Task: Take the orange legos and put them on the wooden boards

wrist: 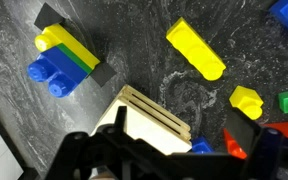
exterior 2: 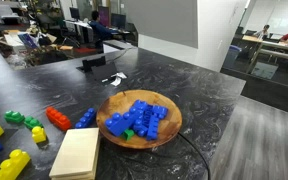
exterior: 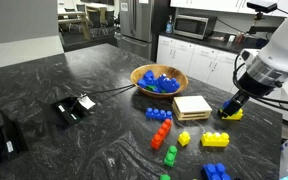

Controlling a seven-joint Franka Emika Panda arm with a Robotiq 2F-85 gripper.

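The orange legos [exterior: 158,114] lie on the dark counter just beside the wooden boards [exterior: 191,107]. They show in both exterior views [exterior 2: 58,118]. In the wrist view only a corner of the orange legos [wrist: 236,145] shows, behind the gripper body. The wooden boards [exterior 2: 76,153] are a small pale square stack in front of the bowl, and also show in the wrist view [wrist: 149,118]. My gripper [exterior: 232,105] hovers well above the counter on the far side of the boards from the orange legos, over a yellow brick [exterior: 231,114]. Its fingers [wrist: 174,165] are spread and empty.
A round wooden bowl [exterior: 159,80] of blue bricks stands behind the boards. Loose bricks lie around: a blue one [exterior: 162,132], a green one [exterior: 170,155], a small yellow one [exterior: 183,138] and a yellow-green-blue stack [wrist: 62,58]. A black device [exterior: 74,108] with a cable sits nearby.
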